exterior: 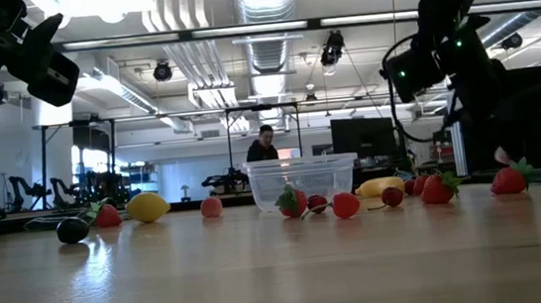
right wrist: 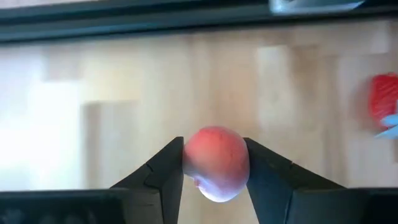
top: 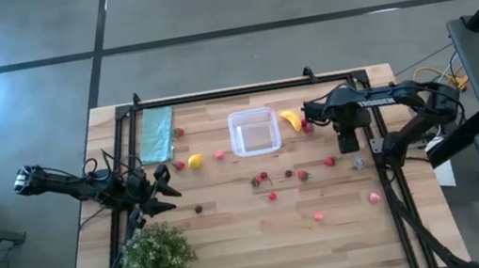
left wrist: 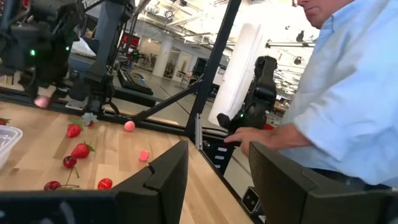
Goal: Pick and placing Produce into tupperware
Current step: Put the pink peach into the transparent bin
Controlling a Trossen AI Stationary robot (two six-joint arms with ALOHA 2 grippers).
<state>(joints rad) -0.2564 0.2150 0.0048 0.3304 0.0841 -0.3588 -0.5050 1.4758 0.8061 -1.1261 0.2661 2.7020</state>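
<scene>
the right gripper (right wrist: 214, 171) is clamped on a pink-red round fruit (right wrist: 216, 163), held between its fingers above the table, well to the right of the banana (top: 291, 120) and the clear tupperware (top: 253, 132). the left gripper (left wrist: 217, 180), fingers apart and holding nothing, waits well apart.

The counter (top: 233, 220) is pale wood planks with a smooth matt finish. The tupperware (top: 254, 132) is clear, glossy plastic. The pink fruit (right wrist: 216, 163) in the right pincer (right wrist: 214, 165) looks smooth and slightly shiny, and its fingers (right wrist: 155, 180) look like matt dark plastic.
</scene>
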